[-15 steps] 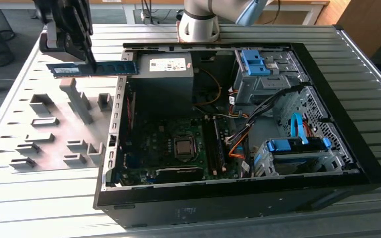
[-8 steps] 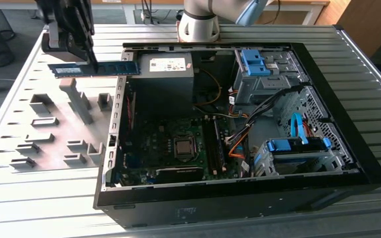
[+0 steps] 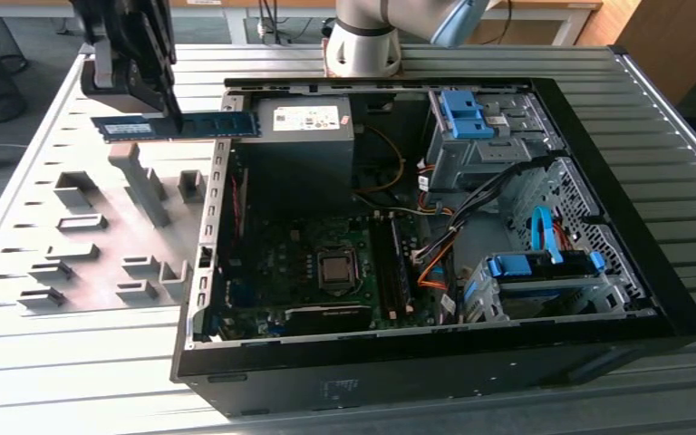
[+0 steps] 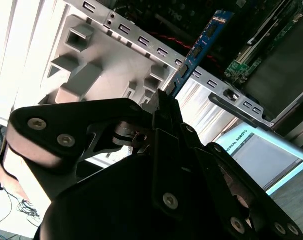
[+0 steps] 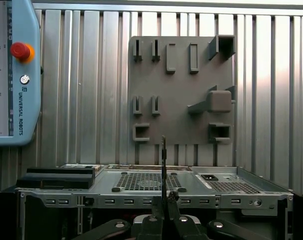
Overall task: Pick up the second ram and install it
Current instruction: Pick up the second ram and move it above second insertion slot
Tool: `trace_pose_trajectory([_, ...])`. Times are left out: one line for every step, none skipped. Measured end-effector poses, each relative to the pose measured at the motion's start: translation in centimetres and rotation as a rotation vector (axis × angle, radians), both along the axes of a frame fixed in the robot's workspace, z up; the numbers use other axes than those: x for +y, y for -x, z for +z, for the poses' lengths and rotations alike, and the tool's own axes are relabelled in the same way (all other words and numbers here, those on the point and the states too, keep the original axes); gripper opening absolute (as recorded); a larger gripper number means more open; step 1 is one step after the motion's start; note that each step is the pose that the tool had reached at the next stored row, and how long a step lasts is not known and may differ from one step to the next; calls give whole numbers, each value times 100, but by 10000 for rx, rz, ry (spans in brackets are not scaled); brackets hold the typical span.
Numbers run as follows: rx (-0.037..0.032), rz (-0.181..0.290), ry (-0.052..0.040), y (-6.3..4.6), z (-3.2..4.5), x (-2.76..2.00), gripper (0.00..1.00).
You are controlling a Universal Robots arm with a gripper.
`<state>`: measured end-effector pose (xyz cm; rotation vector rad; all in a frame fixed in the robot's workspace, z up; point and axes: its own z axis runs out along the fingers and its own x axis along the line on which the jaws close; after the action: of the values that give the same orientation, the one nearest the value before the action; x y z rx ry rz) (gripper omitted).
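The second ram (image 3: 178, 125) is a thin blue memory stick with dark chips and a white sticker. It hangs level above the far edge of the grey fixture plate (image 3: 106, 236), just outside the open computer case (image 3: 638, 299), on the exterior view's left. My gripper (image 3: 160, 113) is shut on it from above. In the second wrist view the ram (image 4: 201, 45) juts out past the gripper (image 4: 166, 102). In the first wrist view the ram (image 5: 163, 160) is seen edge-on, rising from the gripper (image 5: 164, 200). The motherboard's memory slots (image 3: 391, 272) lie inside the case.
Inside the case are a grey power supply (image 3: 305, 127), bright-blue drive brackets (image 3: 469, 113), orange cables (image 3: 433, 263) and a processor socket (image 3: 336, 269). Raised blocks (image 3: 142, 186) stand on the fixture plate. The arm's base (image 3: 366, 41) is at the back. A teach pendant (image 5: 14, 70) lies on the ribbed table.
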<state>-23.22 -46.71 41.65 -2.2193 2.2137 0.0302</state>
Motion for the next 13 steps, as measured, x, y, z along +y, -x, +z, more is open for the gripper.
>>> trace_pose_trajectory([0,0,-1,-5,0,0,14])
trace_pose_trajectory([-1,0,-1,-12,-1,0,14])
trace_pose_trajectory([0,0,0,-18,0,0,14])
trace_pose_trajectory([0,0,0,-25,0,0,14])
trace_pose_trajectory([-1,0,0,-32,0,0,14])
trace_pose_trajectory([0,0,0,-41,0,0,14])
trace_pose_trajectory([0,-1,0,-50,0,0,14])
trace_pose_trajectory([0,0,0,-58,0,0,14])
trace_pose_trajectory([-1,0,-1,-65,0,0,14])
trace_pose_trajectory([-1,0,-1,-72,0,0,14])
trace_pose_trajectory([-1,0,0,-79,0,0,14])
trace_pose_trajectory([-1,0,-1,-85,-1,0,14])
trace_pose_trajectory([-1,0,-1,-90,-1,0,14])
